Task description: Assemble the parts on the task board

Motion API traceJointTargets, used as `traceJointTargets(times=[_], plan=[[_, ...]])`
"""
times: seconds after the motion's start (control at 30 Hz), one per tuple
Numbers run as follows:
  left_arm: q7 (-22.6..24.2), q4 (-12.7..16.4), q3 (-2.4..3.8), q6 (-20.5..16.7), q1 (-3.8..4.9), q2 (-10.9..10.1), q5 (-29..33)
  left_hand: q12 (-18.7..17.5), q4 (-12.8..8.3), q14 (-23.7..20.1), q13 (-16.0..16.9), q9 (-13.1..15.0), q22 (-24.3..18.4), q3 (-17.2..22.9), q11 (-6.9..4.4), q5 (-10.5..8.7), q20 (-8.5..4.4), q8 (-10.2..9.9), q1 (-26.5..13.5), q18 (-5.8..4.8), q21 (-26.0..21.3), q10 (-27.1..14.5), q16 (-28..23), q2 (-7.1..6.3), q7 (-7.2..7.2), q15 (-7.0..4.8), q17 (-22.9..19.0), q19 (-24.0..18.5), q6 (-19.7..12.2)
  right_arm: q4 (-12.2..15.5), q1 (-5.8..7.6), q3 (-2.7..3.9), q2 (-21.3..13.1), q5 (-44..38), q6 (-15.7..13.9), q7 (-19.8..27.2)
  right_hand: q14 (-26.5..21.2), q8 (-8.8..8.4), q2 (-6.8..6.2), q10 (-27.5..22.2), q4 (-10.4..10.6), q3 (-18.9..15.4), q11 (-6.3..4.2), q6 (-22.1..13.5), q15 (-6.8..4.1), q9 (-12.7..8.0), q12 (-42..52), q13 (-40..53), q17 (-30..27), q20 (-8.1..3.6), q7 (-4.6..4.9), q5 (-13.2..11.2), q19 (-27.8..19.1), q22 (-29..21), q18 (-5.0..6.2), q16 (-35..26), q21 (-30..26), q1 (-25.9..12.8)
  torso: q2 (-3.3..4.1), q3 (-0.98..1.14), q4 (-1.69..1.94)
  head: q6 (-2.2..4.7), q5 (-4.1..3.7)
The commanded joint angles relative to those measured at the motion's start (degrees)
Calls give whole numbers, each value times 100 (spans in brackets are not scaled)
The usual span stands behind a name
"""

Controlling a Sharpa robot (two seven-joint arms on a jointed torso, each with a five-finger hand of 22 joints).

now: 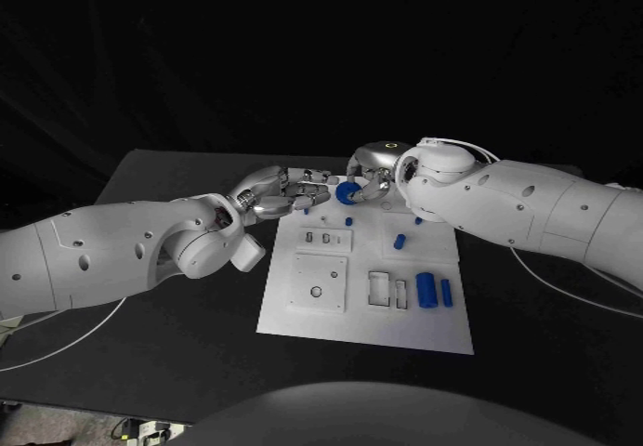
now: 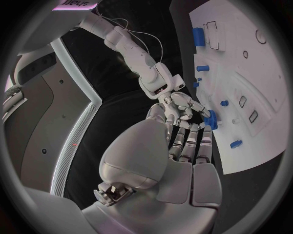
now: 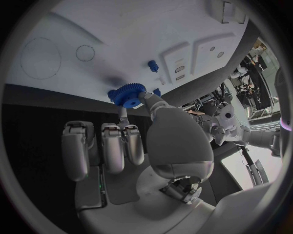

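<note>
I am seeing almost no readable writing here. In the left wrist view, pale letters are showing on a lit purple panel (image 2: 74, 4) overhead; they are looking like "shar", but the rest is cut off and I cannot be sure of it. On the task board (image 1: 308, 321) I am finding no labels, numbers or brand marks, just outlined shapes. Both arms are showing no lettering I can read.
</note>
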Motion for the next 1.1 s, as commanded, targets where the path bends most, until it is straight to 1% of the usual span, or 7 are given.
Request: traceJointTargets(times=[0.03,0.23,0.37,0.67,0.83,1.0,1.1], plan=[[33,6,4,-3,8,14,42,37,-2,37,6,-2,9,-1,6,15,8,21,37,42,25,55,33,-7,13,6,9,51,27,-41,-19,3,35,-30,134,-33,608,-14,27,596,-17,34,6,107,-9,106,22,1510,1505,-38,-79,-27,141,1306,-62,20,-23,-1,2,6,-2,0,10],[33,4,4,-5,7,21,43,37,-2,37,6,-2,9,-1,6,15,8,21,37,42,25,55,33,-7,13,6,9,51,27,-104,-57,4,89,-30,155,-21,608,-26,27,596,-19,37,10,98,-5,102,22,1510,1505,-35,-74,-34,135,1303,-60,20,-30,0,-2,1,-2,0,17],[27,1,4,-4,7,27,44,37,-2,37,6,-2,9,-1,6,15,8,21,37,42,25,55,33,-7,13,6,9,51,27,-133,-78,4,120,-27,163,-14,608,-55,31,596,-18,44,19,76,3,93,22,1510,1505,-29,-64,-45,130,1301,-59,20,-35,-1,0,4,-13,0,26],[17,-2,4,-5,7,38,54,43,-2,43,6,-2,9,-3,10,15,9,20,36,41,27,60,39,-8,17,9,10,54,22,-219,-101,6,175,-6,156,0,608,-157,30,596,-7,59,45,8,25,43,22,1510,1505,-9,-35,-62,123,1299,-57,20,-43,-22,-2,4,-5,0,30],[17,-7,4,-6,7,42,62,43,-2,43,6,-2,9,-3,10,15,9,20,36,41,27,60,39,-8,17,9,10,54,22,-237,-106,7,192,10,141,8,608,-404,17,596,17,105,87,-141,62,-141,22,1510,1505,28,15,-61,115,1296,-55,20,-51,-57,-4,-1,-10,0,27],[22,-22,4,2,7,63,100,46,-2,45,7,-3,10,-4,13,15,9,19,35,40,30,63,40,-9,19,11,10,60,19,-251,-109,9,209,17,127,17,608,-835,-21,596,34,177,134,-336,113,-551,22,1510,1505,71,70,-70,89,1286,-46,20,-79,-87,-3,-2,-14,0,32],[19,-30,4,11,6,74,112,46,-2,45,7,-3,10,-4,13,15,9,19,35,40,30,63,40,-9,19,11,10,60,19,-253,-110,10,209,28,144,16,608,-980,-26,596,30,188,146,-406,118,-709,22,1510,1505,86,81,-112,84,1284,-45,20,-84,-90,-4,-2,-6,0,20]])
